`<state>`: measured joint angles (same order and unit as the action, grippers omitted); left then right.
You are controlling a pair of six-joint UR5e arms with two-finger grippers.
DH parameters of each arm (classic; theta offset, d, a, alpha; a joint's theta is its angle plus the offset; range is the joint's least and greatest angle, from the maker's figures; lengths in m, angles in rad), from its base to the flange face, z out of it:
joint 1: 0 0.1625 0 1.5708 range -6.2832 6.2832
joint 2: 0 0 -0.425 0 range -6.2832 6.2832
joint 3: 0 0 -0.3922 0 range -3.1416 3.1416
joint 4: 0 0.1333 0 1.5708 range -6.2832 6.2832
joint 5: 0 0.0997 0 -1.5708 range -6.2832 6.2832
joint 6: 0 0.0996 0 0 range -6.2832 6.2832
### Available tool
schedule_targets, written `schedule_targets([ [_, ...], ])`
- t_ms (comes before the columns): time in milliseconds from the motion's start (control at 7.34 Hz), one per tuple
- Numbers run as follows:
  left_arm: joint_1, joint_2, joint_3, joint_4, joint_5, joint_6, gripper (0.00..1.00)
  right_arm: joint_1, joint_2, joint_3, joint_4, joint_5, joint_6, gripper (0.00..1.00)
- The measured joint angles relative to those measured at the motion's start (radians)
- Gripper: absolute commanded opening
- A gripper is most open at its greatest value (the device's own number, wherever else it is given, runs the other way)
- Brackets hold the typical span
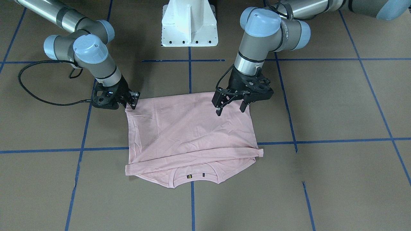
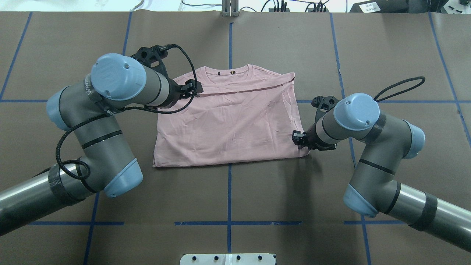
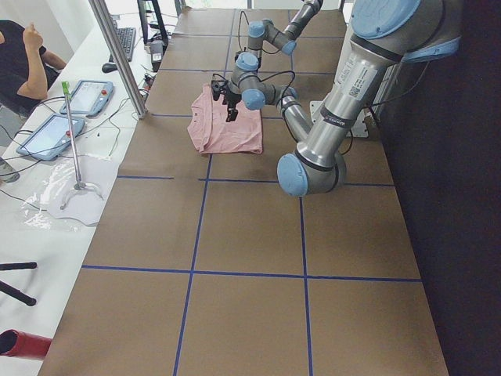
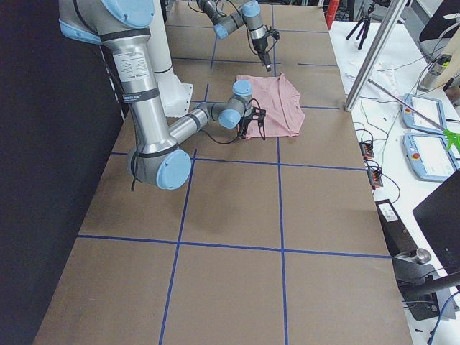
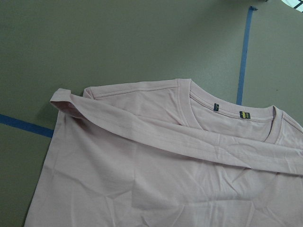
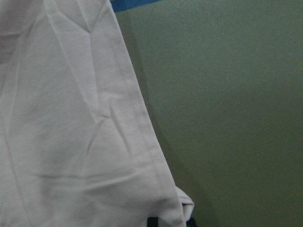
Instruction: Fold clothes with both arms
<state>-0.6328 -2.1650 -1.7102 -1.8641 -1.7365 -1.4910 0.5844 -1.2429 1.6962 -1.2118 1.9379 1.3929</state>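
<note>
At the middle of the brown table (image 1: 321,179), across its blue tape (image 1: 321,140) lines, lies the pale pink T-shirt (image 1: 192,128), folded in half. Its plain side faces up, and the hem (image 1: 192,158) runs in a band just short of the ribbed collar (image 1: 196,176). The collar points away from the robot, and two small labels show inside it. The fold runs along the robot's side.

The left gripper (image 1: 230,109) hovers above the shirt, its jaws spread apart and holding nothing; its wrist view looks down on the hem band and collar from some height. The right gripper (image 1: 132,103) sits low at the fold's corner on the robot's right, jaws still closing on the fabric there.
</note>
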Motion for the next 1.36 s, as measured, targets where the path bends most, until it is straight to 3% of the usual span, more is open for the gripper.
schedule_targets([
  [545, 0.002, -0.001, -0.001, -0.001, 0.000, 0.000, 1.00, 0.003, -0.031, 0.036, -0.002, 0.021, -0.003, 0.00],
  [817, 0.004, -0.003, -0.006, -0.001, 0.000, 0.000, 1.00, -0.030, -0.164, 0.177, -0.003, 0.036, -0.003, 0.00],
  [1362, 0.018, -0.002, -0.026, -0.001, 0.000, 0.000, 1.00, -0.220, -0.435, 0.431, -0.001, 0.080, 0.022, 0.00],
])
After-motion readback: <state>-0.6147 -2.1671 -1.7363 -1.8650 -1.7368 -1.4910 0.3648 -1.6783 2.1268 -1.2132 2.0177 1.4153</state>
